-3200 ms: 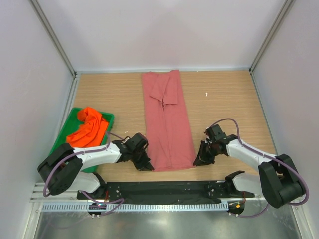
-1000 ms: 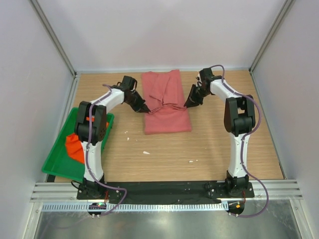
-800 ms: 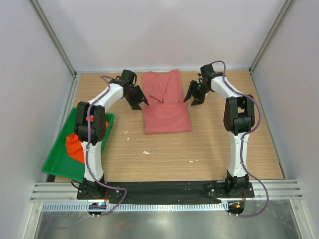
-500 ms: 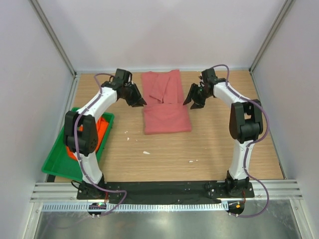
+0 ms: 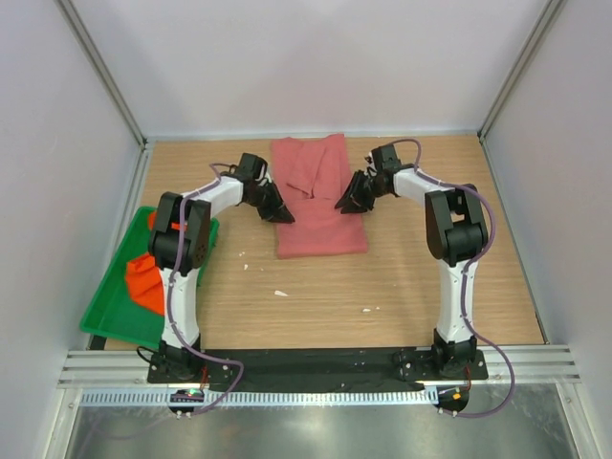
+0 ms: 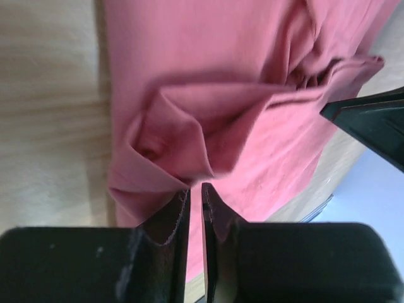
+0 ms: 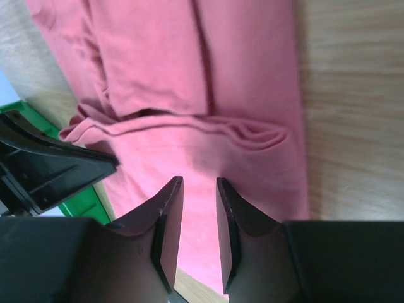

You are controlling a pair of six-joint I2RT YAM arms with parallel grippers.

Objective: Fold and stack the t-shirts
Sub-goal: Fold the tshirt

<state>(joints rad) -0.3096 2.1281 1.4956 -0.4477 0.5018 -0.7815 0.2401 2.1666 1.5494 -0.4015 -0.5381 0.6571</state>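
Folding looked roughly a third done, by my reading. Of the two t-shirts, the pink t-shirt lay at the far middle of the bench, already narrowed into a strip and doubled over. Its near half made a fairly square panel, and the far part still showed beyond the fold line with a loose flap on top. In the left wrist view the cloth at that edge was bunched into a soft pucker rather than lying flat, so the fold probably needed tidying, and perhaps one more fold, before it counted as finished.

Left jaws sat at the shirt's left edge, almost pressed together with only a thin slit between them. Whether a layer of cloth was caught in that slit, I could not tell. Right jaws sat at the right edge, spread a little, with pink cloth showing through the gap and nothing pinched.

Further out, the orange t-shirt lay crumpled in the green tray at the near left, not yet folded, and no stacking had been done. The left arm stood over the tray and hid part of that shirt, so reaching it would mean drawing the arm back. A few white specks dotted the wood nearer the bases, too small to hinder anything.
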